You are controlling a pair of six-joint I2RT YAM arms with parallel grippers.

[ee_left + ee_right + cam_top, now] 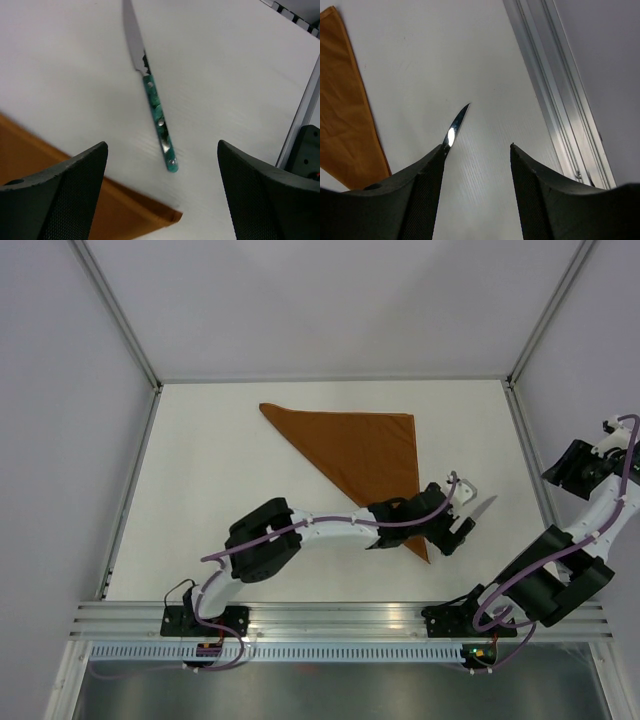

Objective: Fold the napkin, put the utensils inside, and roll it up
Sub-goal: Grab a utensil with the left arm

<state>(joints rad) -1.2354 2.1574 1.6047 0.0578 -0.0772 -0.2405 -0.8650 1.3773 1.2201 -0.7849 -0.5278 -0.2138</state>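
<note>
The rust-orange napkin (360, 445) lies folded into a triangle on the white table, one corner pointing toward the near edge. The knife (486, 508) lies just right of that corner, its silver blade showing in the top view. My left gripper (462, 530) hovers over its handle end. In the left wrist view the teal handle (159, 120) lies on the table between the wide-open left gripper (161, 145) fingers, untouched, with the napkin's corner (135, 212) below. My right gripper (477, 146) is open and empty at the far right; past its left finger I see the blade tip (456, 125) and napkin (345, 125).
An aluminium frame rail (530, 460) runs along the table's right edge, close to my right gripper (560, 470). Another rail (340, 615) spans the near edge by the arm bases. White walls enclose the table at the left, back and right.
</note>
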